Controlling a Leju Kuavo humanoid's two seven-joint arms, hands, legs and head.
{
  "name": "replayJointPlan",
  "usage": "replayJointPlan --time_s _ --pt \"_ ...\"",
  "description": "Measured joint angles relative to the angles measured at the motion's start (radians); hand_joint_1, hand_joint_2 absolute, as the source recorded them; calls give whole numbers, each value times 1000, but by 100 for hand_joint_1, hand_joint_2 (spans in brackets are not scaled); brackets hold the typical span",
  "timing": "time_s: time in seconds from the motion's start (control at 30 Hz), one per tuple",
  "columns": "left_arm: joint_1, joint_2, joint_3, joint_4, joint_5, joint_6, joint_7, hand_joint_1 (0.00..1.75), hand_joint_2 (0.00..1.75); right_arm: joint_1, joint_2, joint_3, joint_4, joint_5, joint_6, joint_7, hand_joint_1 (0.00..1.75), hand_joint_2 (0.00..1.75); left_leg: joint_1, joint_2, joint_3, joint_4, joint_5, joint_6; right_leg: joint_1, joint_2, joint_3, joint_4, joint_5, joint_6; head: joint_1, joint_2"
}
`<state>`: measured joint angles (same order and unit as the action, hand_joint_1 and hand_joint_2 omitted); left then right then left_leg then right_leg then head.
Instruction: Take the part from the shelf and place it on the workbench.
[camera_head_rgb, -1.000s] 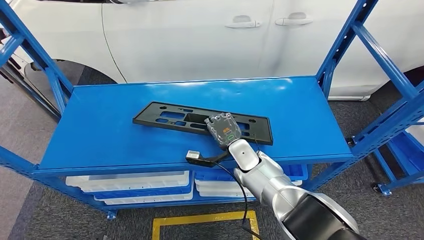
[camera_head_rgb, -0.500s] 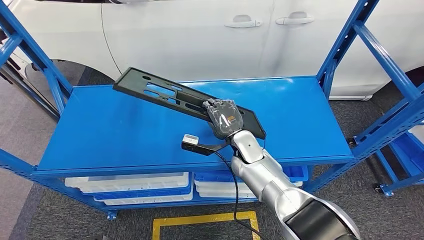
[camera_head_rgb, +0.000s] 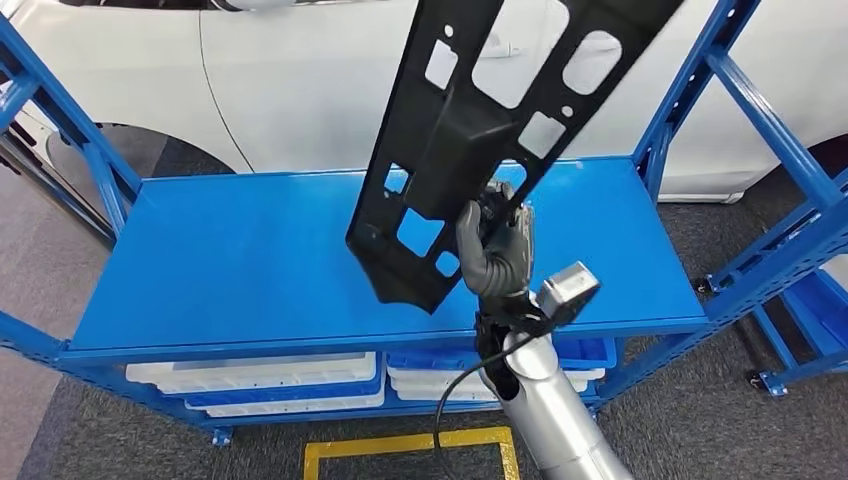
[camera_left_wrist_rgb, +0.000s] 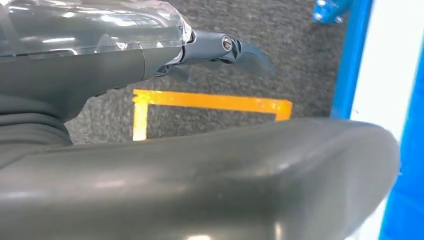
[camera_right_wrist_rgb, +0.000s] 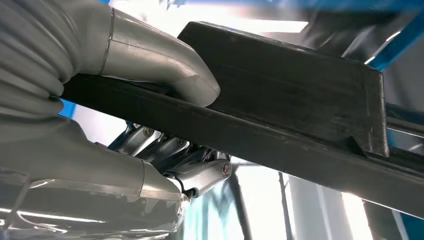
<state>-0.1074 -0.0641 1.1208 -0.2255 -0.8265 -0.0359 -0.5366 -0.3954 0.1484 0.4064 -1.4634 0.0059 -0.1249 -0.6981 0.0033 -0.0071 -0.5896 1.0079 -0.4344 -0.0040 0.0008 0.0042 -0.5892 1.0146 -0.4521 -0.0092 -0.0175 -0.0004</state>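
- Since a second ago the part has left the shelf top, where it lay flat, and now stands raised and nearly upright in my head view; half a second ago only its far end was tipped up.
- My right hand has turned with it; I see it palm toward the camera now, fingers up, the silver right arm rising from below to meet it.
- My right hand is clamped on the part: in the right wrist view the thick grey thumb presses on one face of the black edge and the darker fingers curl against the other face.
- From the hand, the part runs mostly upward and away, past the frame edge; a shorter end hangs below and to the left of the hand, above the blue shelf and not touching it.
- Beyond the hand stands a white car; under the shelf top, below the hand, sit white bins.
- My left hand hangs over grey carpet with a yellow floor marking beneath it; one dark finger juts out straight; that hand is released and holds nothing; the rest is hidden.
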Motion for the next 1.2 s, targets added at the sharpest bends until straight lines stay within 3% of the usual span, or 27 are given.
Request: replayJointPlan --time_s 0.07,0.1,0.2,0.23,0.27,0.3,0.37,0.43,0.53,0.6,0.7,0.73,0.77,0.8,0.87,0.93,1.07,1.13,1.2 --pt "3 0 1 0 1 1 -1 0 0 41 -13 21 -80 -33 55 0 175 175 5 1 6 -11 4 10 0 0 -2 14 -15 11 0 0" --pt "3 0 1 0 1 1 -2 0 0 57 -21 34 -114 -42 78 -1 175 175 7 2 9 -17 7 16 -1 0 -16 47 -38 15 0 0" --pt "2 0 1 0 -3 0 -4 0 0 103 -46 76 -194 -44 139 -2 175 175 7 3 11 -20 8 22 -5 -1 -105 239 -130 24 0 0" --pt "2 0 1 0 -6 -1 -3 0 0 119 -54 92 -215 -42 159 -1 175 175 7 2 11 -19 7 22 -7 -1 -126 281 -140 26 0 0" --pt "2 0 1 0 -9 -3 -2 0 0 131 -62 110 -235 -42 180 -1 175 175 7 2 11 -18 7 21 -9 -1 -129 284 -129 28 0 0" --pt "1 0 1 0 -12 -5 0 0 0 139 -67 127 -252 -47 199 -1 175 175 7 2 12 -16 5 20 -11 -1 -111 246 -100 29 0 0" --pt "-4 0 0 0 -15 -12 8 0 0 146 -74 162 -276 -66 242 -1 175 175 7 1 12 -9 1 13 -14 -2 -41 104 -35 27 0 0" --pt "-9 0 0 0 -15 -20 23 0 0 149 -80 197 -283 -86 289 -1 175 175 4 0 11 -2 -4 3 -12 -1 2 16 -7 18 0 0" --pt "-11 1 0 0 -15 -32 46 0 0 164 -88 238 -287 -88 352 1 175 175 6 0 11 -2 -5 -13 -8 1 4 4 -5 -1 0 0" --pt "-10 2 1 0 -13 -39 60 0 0 178 -89 257 -294 -65 370 1 175 175 9 1 -2 33 -32 -23 -11 -2 7 -1 0 -14 0 0" --pt "-1 5 4 0 -6 -37 77 0 0 200 -93 285 -301 -19 338 1 175 175 11 2 -78 216 -136 -34 -10 -6 6 -2 5 -23 0 0" --pt "3 7 6 0 -4 -35 83 0 0 204 -96 295 -302 -9 321 1 175 175 11 2 -100 269 -158 -35 -8 -6 3 -1 6 -24 0 0" --pt "7 9 7 0 -3 -32 89 0 0 206 -100 304 -302 -3 307 1 175 175 11 2 -106 290 -161 -35 -7 -6 1 1 7 -24 0 0" --pt "10 11 8 0 -2 -30 95 0 0 207 -103 312 -302 1 296 1 175 175 11 2 -90 266 -143 -33 -6 -5 -2 2 8 -24 0 0" --pt "13 14 10 0 -1 -25 105 0 0 206 -107 323 -302 7 283 1 175 175 10 2 -10 126 -82 -25 -5 -5 -3 5 9 -21 0 0" --pt "13 17 13 0 1 -20 116 0 0 203 -111 332 -302 11 271 1 175 175 6 1 47 16 -46 -15 -2 -5 -6 7 13 -14 0 0" --pt "16 20 24 0 4 -18 133 0 0 198 -119 343 -303 13 249 1 175 175 4 2 44 -9 -21 8 -2 -4 -15 8 17 12 0 0" --pt "16 21 26 0 4 -18 136 0 0 196 -124 345 -303 13 247 1 175 175 9 5 30 -18 -2 21 -3 -3 -40 64 -40 20 0 0" --pt "16 21 28 0 5 -18 138 0 0 195 -130 347 -303 14 240 1 175 175 7 7 8 -18 14 27 -7 -3 -82 191 -132 26 0 0"
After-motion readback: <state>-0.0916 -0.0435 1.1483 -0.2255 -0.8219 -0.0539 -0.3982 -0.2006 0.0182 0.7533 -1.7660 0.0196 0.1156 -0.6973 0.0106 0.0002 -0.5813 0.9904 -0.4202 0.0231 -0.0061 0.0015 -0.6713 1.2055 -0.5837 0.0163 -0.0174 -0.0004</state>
